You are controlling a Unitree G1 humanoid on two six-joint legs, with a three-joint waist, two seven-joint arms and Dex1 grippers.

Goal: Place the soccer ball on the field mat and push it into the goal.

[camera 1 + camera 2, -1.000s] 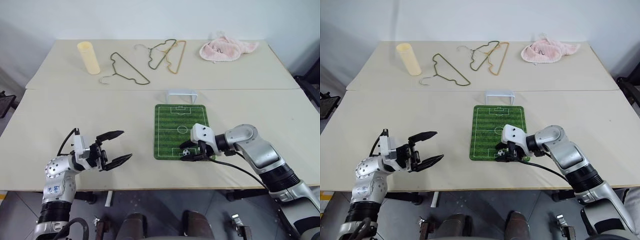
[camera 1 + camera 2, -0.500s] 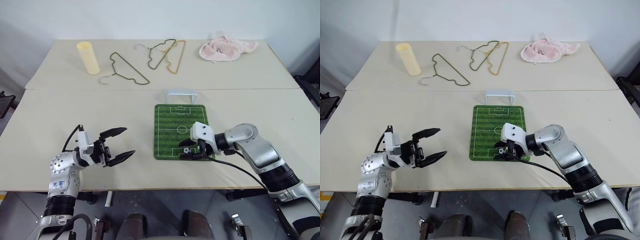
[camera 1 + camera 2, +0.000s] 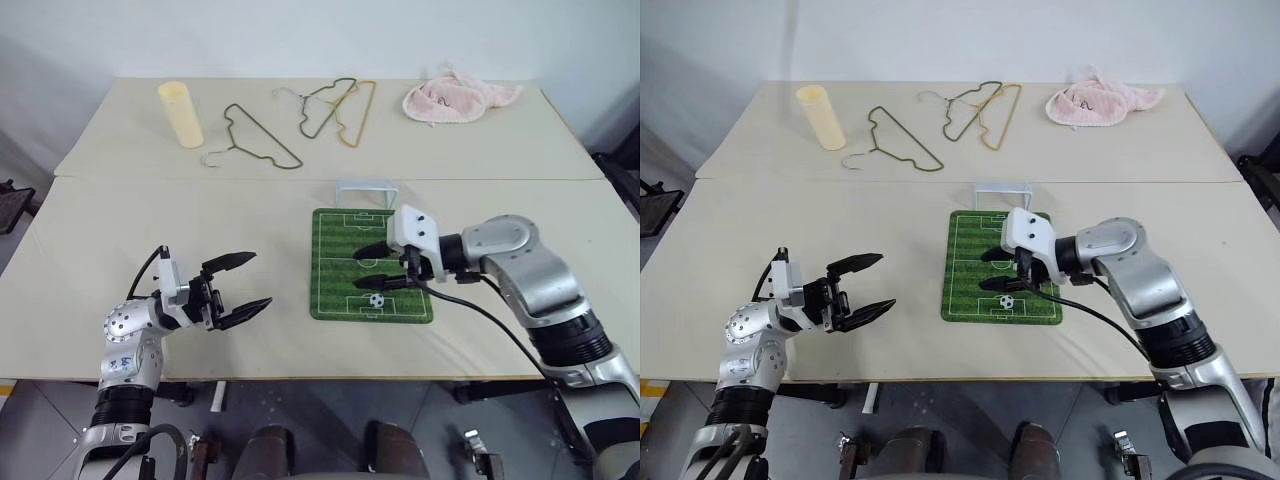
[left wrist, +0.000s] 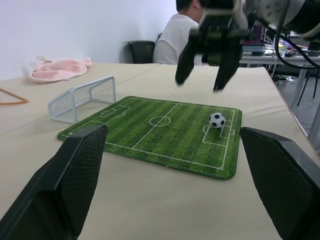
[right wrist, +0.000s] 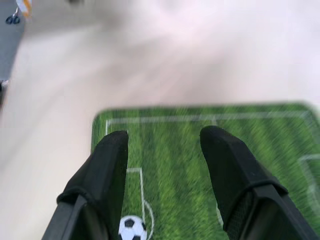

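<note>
The field mat (image 3: pixel 340 270) lies flat on the near table, green with white lines. At its far end stands the small white goal (image 3: pixel 364 188). The soccer ball (image 3: pixel 376 299) rests free on the mat's near end, inside the near penalty box, also visible as a tiny ball (image 4: pixel 217 120). My right gripper (image 3: pixel 362 268) hovers open above the mat, just beyond the ball, pointing left with nothing between its fingers (image 5: pixel 107 170). My left gripper (image 3: pixel 258 280) stands open over bare table, left of the mat, facing it.
On the far table lie a pale yellow cylinder (image 3: pixel 180 114), several wire hangers (image 3: pixel 260 138) and a pink cloth (image 3: pixel 460 98). A seam runs between the two tables just behind the goal. A seated person (image 4: pixel 180 30) shows beyond the table.
My right gripper has lifted off the mat and away from the ball, which now lies free on the near end. The left gripper has stayed in place.
</note>
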